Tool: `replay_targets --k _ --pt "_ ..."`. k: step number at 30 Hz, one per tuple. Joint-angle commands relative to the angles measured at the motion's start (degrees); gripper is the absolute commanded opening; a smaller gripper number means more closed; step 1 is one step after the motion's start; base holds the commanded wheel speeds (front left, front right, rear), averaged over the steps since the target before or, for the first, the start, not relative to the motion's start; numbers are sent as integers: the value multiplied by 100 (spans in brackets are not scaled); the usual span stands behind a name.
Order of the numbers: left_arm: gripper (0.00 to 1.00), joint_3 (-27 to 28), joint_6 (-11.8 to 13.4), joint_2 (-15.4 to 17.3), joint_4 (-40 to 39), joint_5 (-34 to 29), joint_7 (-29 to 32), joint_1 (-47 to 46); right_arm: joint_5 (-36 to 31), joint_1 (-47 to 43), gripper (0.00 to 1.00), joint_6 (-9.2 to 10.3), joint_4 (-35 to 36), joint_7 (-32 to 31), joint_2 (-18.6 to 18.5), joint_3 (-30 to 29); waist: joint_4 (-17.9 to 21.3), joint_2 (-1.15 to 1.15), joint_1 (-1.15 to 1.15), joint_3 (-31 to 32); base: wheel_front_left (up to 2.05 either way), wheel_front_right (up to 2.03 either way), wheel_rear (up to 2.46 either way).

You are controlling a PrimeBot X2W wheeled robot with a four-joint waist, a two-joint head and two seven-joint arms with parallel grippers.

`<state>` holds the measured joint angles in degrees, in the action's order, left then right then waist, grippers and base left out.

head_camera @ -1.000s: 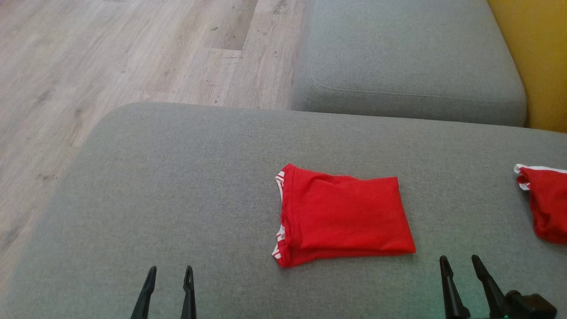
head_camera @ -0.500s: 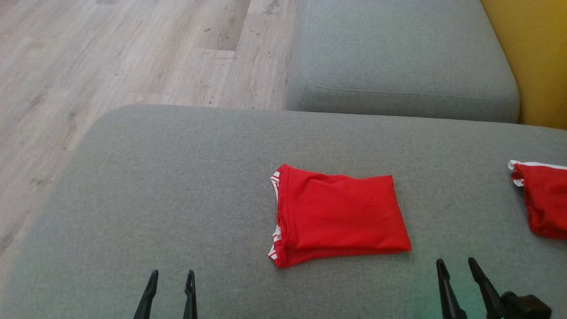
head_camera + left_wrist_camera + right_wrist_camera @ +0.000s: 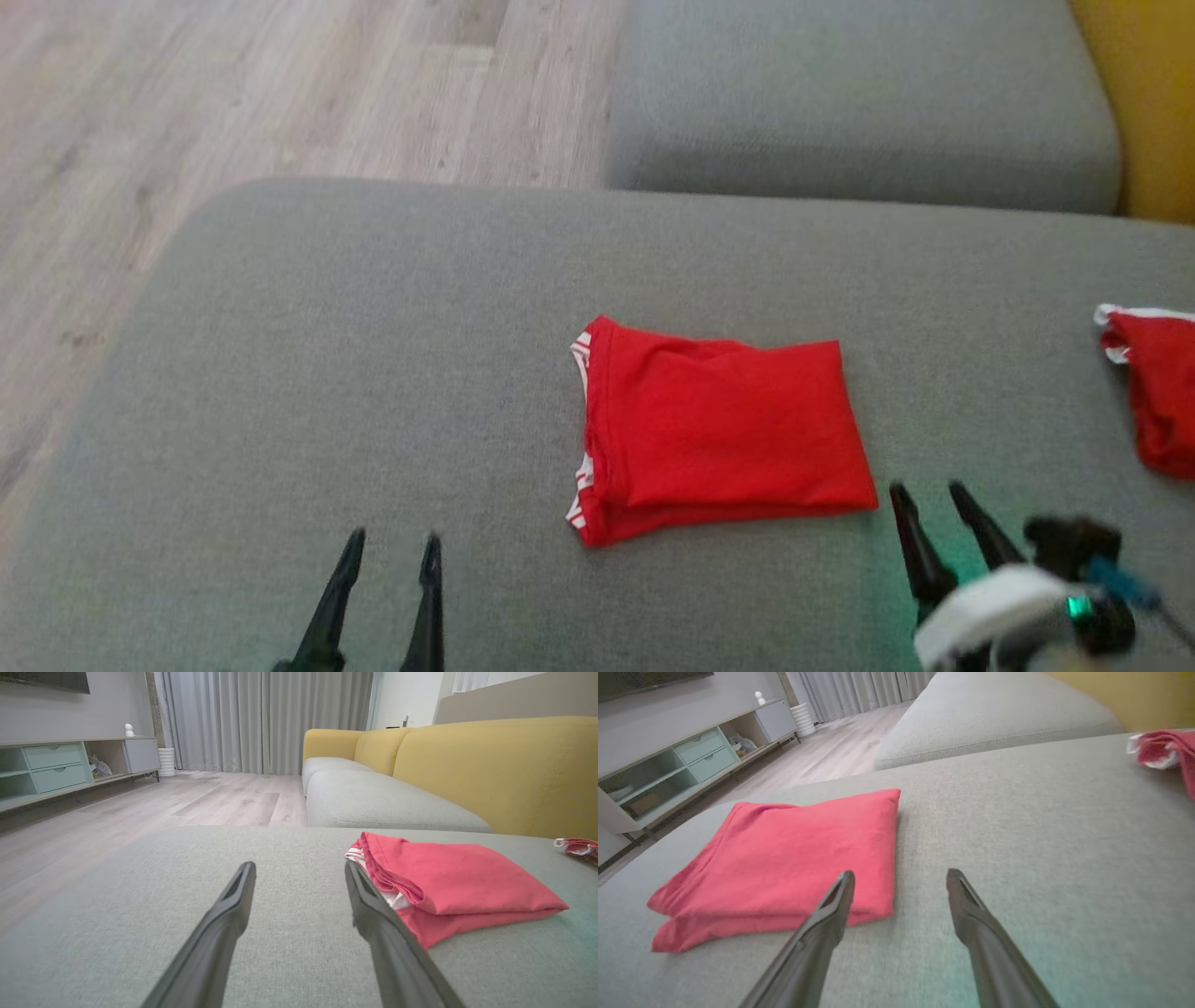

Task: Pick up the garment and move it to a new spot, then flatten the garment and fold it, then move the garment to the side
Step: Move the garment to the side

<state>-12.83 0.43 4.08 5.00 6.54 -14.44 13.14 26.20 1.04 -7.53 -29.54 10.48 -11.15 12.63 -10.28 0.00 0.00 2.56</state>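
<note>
A red garment (image 3: 719, 429) with white-striped trim lies folded into a rectangle on the grey sofa cushion (image 3: 373, 355). It appears at the right in the left wrist view as the garment (image 3: 448, 882) and at the left in the right wrist view as the garment (image 3: 784, 854). My left gripper (image 3: 392, 546) stands open near the cushion's front, well left of the garment, with nothing between its fingers. My right gripper (image 3: 929, 499) is open just off the garment's near right corner, also empty (image 3: 899, 877).
A second red garment (image 3: 1158, 392) with white trim lies at the cushion's right edge. Another grey seat cushion (image 3: 859, 93) sits behind, with a yellow backrest (image 3: 1148, 84) to its right. Wooden floor (image 3: 233, 93) lies to the left, with a low cabinet (image 3: 56, 765) beyond.
The head camera has tilted and shifted. Both grippers have come forward, and the right one has drawn close to the garment's near right corner. The garment lies as before.
</note>
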Motion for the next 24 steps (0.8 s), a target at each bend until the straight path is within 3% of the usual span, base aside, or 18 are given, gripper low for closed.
replay_targets --k 1,6,12,13,15,19,24 --pt "100 135 -14 -92 -216 -26 -56 -321 136 355 100 4 109 -55 -156 159 -37 0 0 -132 0 0 0" --pt "100 -55 -94 -100 -393 -139 -56 -550 1089 1099 100 4 -169 -912 -318 466 -129 0 0 -507 0 0 0" --pt "100 -195 -157 -107 -447 -197 -56 -761 1763 1713 100 4 -556 -1638 -521 874 -182 0 0 -834 0 0 0" --pt "100 -215 -171 -108 -436 -206 -56 -798 1899 1781 93 4 -601 -1701 -508 942 -187 0 0 -873 0 0 0" --pt "100 -241 -177 -110 -423 -217 -56 -848 2147 1883 0 4 -651 -1783 -509 1108 -179 0 0 -925 0 0 0" --pt "100 -279 -176 -113 -467 -210 -56 -898 2355 2093 0 4 -674 -1579 -730 1327 -69 0 0 -1052 0 0 0" --pt "100 -326 -161 -116 -550 -177 -56 -1049 2284 2492 0 4 -589 -1350 -1293 1434 284 0 0 -1347 0 0 0"
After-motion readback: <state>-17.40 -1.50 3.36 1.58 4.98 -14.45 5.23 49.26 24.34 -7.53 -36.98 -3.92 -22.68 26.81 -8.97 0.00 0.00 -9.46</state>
